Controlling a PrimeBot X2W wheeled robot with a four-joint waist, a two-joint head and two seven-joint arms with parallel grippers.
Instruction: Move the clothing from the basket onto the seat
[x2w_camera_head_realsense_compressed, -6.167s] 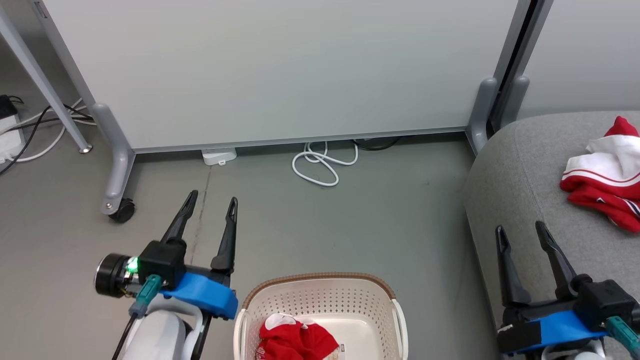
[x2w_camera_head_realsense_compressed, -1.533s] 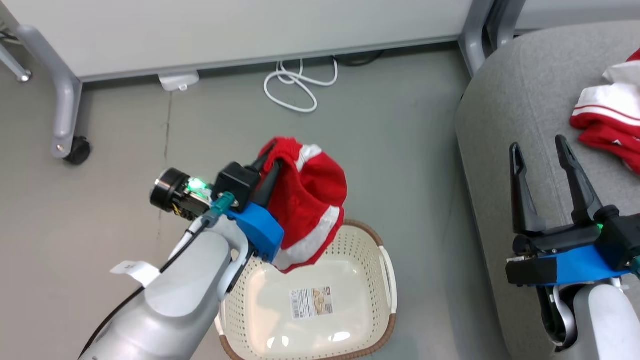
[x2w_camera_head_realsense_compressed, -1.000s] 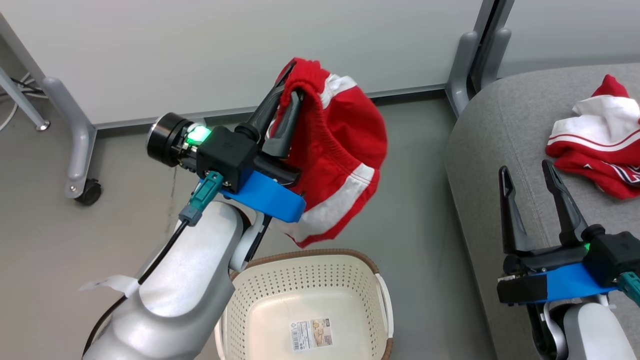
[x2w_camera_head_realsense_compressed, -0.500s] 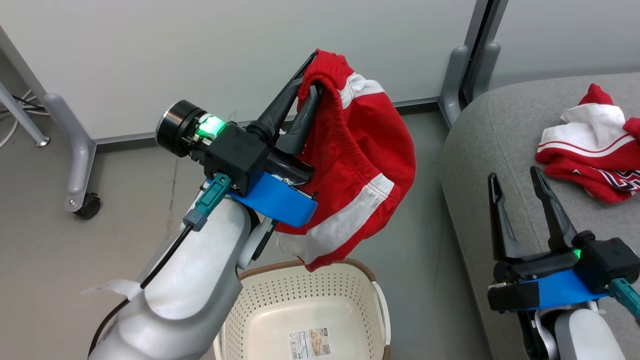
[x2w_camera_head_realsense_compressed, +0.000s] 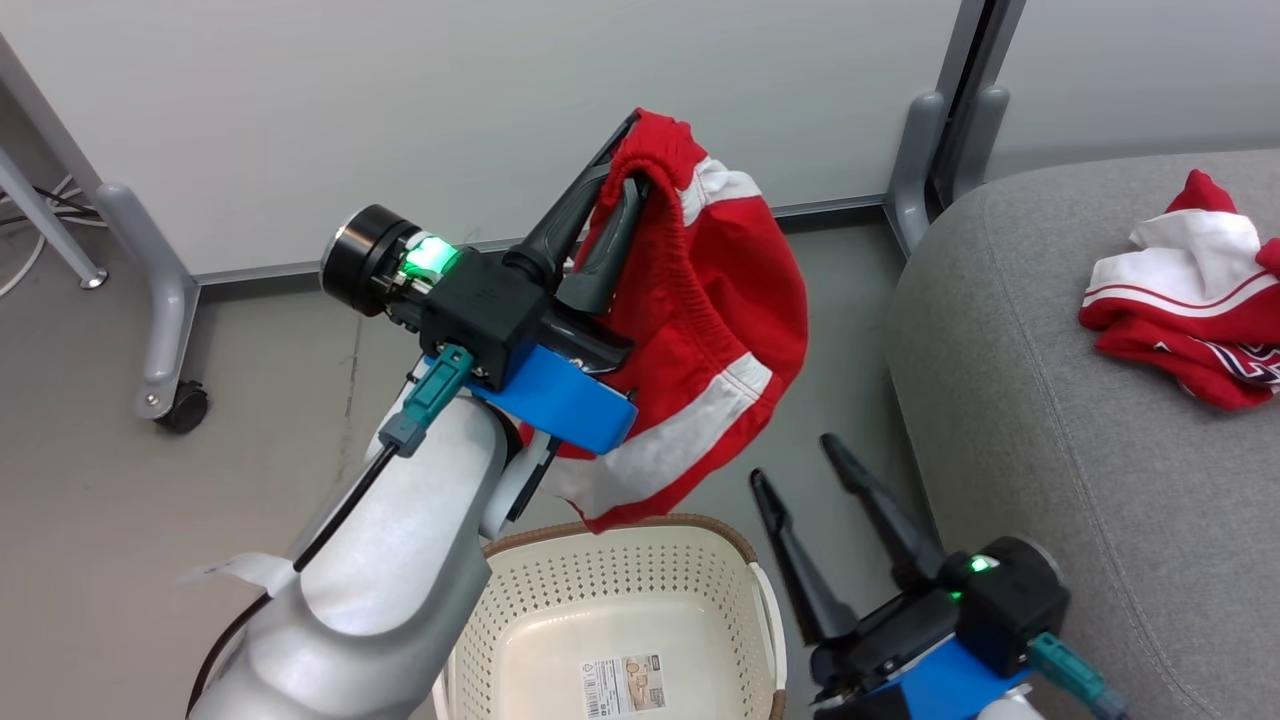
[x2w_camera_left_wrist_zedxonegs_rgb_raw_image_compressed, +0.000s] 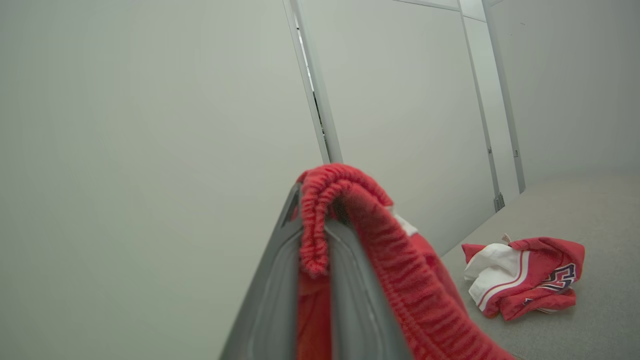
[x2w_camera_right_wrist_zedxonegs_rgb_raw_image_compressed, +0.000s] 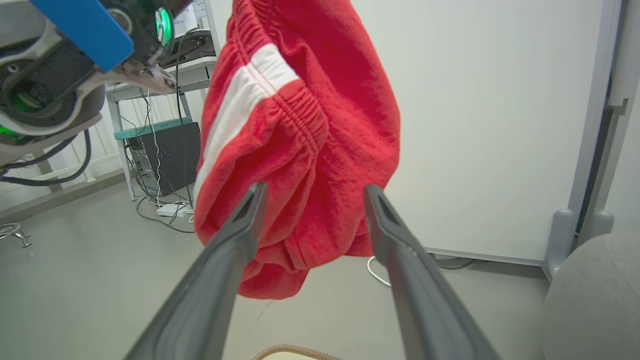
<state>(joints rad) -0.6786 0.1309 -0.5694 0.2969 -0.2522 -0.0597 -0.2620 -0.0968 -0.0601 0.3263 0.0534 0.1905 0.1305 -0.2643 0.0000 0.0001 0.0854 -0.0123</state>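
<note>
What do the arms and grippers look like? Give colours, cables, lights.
The left gripper and right gripper each have two long dark fingers on a black block with a green light, blue bracket and teal connector. The left forearm is silver, with a black cable and a white tag.

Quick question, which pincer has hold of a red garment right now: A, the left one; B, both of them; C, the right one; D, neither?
A: the left pincer is shut on the elastic waistband of the red garment, which hangs from it, while the right pincer stands open lower down, its fingers not closed on the cloth.
</note>
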